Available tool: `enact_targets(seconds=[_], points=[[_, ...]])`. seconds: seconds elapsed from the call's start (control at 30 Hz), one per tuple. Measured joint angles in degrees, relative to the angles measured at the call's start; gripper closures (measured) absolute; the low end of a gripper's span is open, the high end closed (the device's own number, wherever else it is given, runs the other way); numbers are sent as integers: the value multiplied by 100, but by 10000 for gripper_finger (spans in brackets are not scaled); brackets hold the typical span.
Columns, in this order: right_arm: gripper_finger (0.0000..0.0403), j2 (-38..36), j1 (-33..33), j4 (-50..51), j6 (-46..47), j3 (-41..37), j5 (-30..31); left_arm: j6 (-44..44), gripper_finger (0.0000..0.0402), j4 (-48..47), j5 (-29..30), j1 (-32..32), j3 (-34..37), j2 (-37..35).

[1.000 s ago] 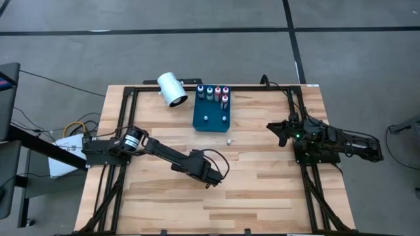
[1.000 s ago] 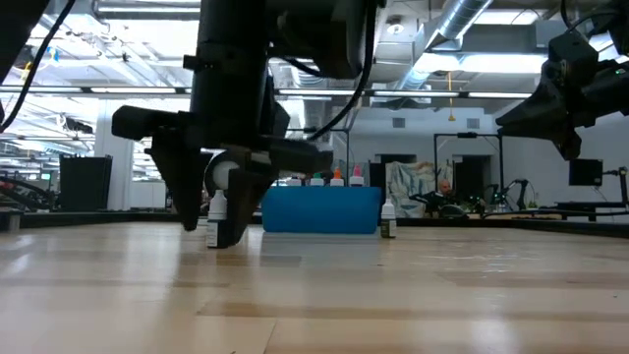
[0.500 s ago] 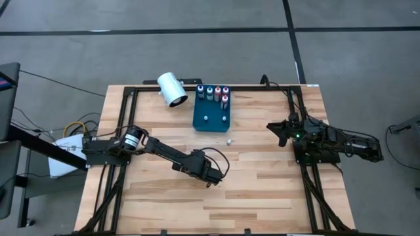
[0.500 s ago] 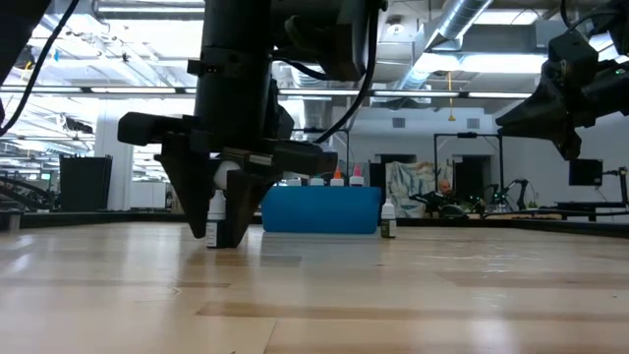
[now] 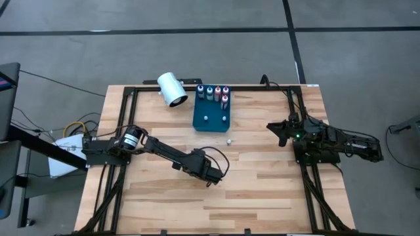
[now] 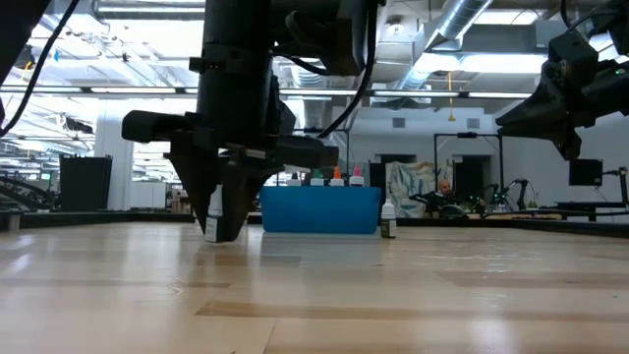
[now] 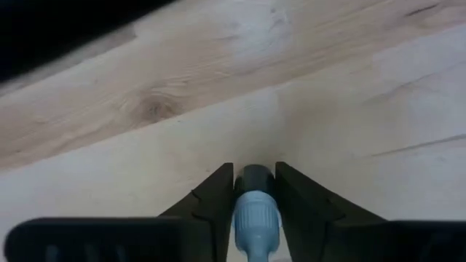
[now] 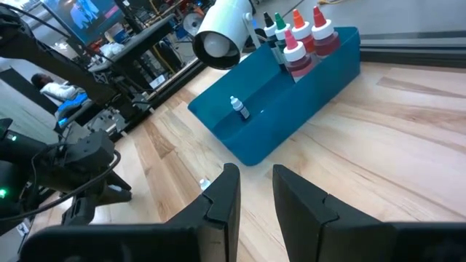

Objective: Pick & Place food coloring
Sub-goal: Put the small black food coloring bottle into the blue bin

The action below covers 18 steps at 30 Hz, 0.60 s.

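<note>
The left gripper (image 5: 209,178) sits low over the middle of the wooden table (image 5: 262,190), toward its near edge, with its fingers (image 7: 218,195) clamped on a small bottle (image 7: 255,207) that has a grey-blue ribbed cap. In the low view the fingertips reach down to the table surface. The right gripper (image 5: 279,131) is raised at the right side of the table, with its fingers (image 8: 222,196) parted and holding nothing. A blue tray (image 5: 211,117) stands at the far centre of the table. 5 bottles with coloured tops (image 5: 213,92) stand upright along its far edge, and 2 small white bottles (image 5: 206,119) stand nearer in the tray. 1 more small white bottle (image 5: 228,140) stands on the table just near and right of the tray. A white cylinder (image 5: 172,89) lies on its side left of the tray.
</note>
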<state>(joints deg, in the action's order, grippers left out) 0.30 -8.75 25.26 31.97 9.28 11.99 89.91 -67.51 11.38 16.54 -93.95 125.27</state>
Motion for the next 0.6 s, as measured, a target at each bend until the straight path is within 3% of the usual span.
enact_targets(seconds=[0.2, 0.6], points=[[332, 1, 0, 0, -1, -2, 2, -101, 333, -81, -1, -16, 0, -112], [332, 0, 0, -2, -46, 0, 4, -527, 326, -161, 592, -452, -2, -802]])
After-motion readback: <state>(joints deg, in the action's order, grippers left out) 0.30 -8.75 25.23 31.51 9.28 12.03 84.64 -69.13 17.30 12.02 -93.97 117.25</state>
